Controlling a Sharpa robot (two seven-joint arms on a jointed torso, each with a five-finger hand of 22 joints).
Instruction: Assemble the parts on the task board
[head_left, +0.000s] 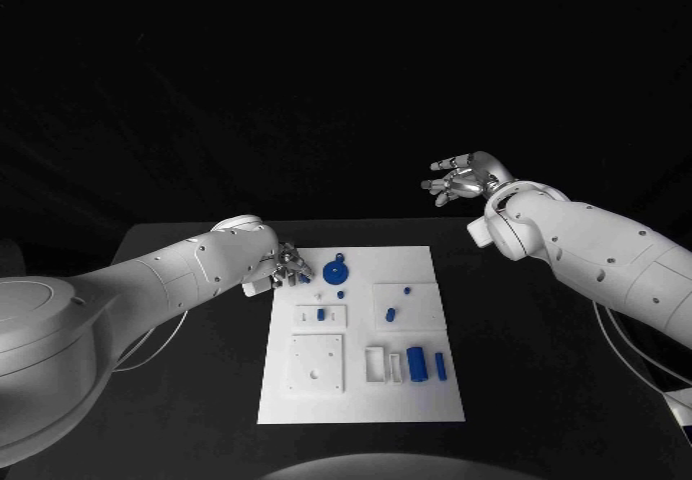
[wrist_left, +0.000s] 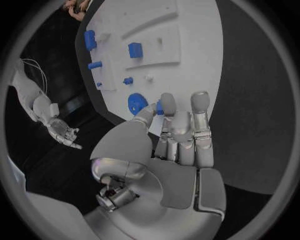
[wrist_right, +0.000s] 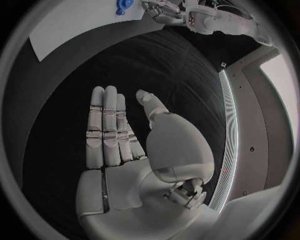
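The task board (head_left: 361, 400) lies in the middle of the black desk (head_left: 534, 380), carrying blue parts. The left hand (head_left: 287, 270) sits at the board's far left corner, apparently pinching 1 small blue part (wrist_left: 160, 107) beside the round blue part (head_left: 335, 272). The right hand (head_left: 462, 180) hovers well beyond the board, fingers spread, holding nothing.

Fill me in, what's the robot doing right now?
It is assembling blue parts on the task board. The left hand is at the board's far left corner, beside the round blue part; whether it holds anything is unclear. The right hand is open, raised beyond the table. Other parts lie on the board.
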